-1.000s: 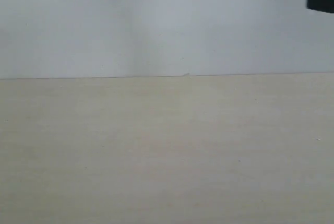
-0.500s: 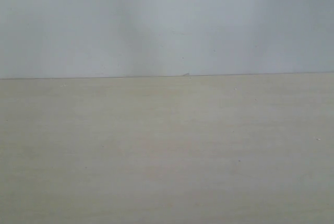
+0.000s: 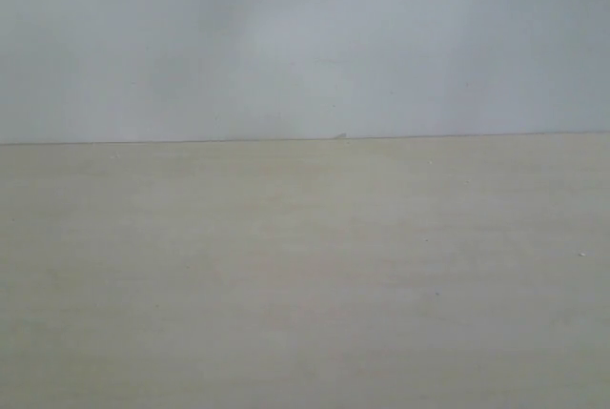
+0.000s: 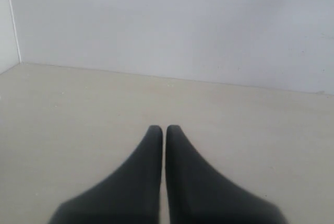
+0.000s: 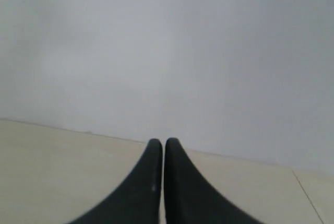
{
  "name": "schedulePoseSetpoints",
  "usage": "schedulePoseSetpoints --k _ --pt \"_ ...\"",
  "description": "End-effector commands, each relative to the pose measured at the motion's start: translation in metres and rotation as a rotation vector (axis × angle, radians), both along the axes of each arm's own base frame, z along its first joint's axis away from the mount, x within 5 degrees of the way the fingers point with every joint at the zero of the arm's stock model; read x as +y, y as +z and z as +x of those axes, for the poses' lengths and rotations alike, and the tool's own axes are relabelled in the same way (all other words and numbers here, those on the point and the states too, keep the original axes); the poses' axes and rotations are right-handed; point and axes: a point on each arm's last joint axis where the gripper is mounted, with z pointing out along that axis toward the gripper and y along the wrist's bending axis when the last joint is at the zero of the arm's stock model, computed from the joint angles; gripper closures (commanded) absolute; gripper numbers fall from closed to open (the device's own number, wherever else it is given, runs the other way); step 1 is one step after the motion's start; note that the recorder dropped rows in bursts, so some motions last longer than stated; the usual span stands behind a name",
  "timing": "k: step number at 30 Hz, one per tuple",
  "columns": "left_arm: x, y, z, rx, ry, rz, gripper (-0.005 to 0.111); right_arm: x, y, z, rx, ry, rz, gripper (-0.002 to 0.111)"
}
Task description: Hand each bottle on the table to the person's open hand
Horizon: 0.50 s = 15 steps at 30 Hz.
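The pale beige table (image 3: 305,276) fills the lower half of the exterior view and carries nothing I can see. None of the bottles shows in any view, and neither does the person's hand. Neither arm appears in the exterior view. In the left wrist view my left gripper (image 4: 165,129) is shut with nothing between its black fingers, held over the table (image 4: 78,109). My right gripper (image 5: 164,142) is also shut on nothing, above the table (image 5: 62,161) and facing the wall.
A plain grey-white wall (image 3: 305,47) stands along the table's far edge. In the left wrist view a wall corner (image 4: 13,20) meets the table. A seam (image 5: 308,198) crosses the surface in the right wrist view.
A dark object at the upper right of the exterior view one second ago has left the frame. The table looks the same throughout.
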Motion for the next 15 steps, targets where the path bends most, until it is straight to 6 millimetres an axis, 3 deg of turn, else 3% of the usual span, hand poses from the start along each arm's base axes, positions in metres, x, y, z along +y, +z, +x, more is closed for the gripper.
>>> schedulePoseSetpoints --k 1,4,9,15 --pt "0.0 0.001 0.0 -0.004 0.0 -0.002 0.103 -0.007 -0.06 -0.008 -0.032 -0.106 0.084 0.107" --pt "0.0 0.001 0.0 -0.004 0.0 -0.002 0.103 -0.007 -0.093 -0.009 -0.043 -0.112 0.122 0.107" --pt "0.0 0.001 0.0 -0.004 0.0 -0.002 0.103 -0.007 -0.127 -0.007 0.031 -0.122 0.14 0.107" --pt "0.0 0.001 0.0 -0.004 0.0 -0.002 0.103 -0.01 -0.129 -0.009 0.019 -0.165 0.122 0.107"
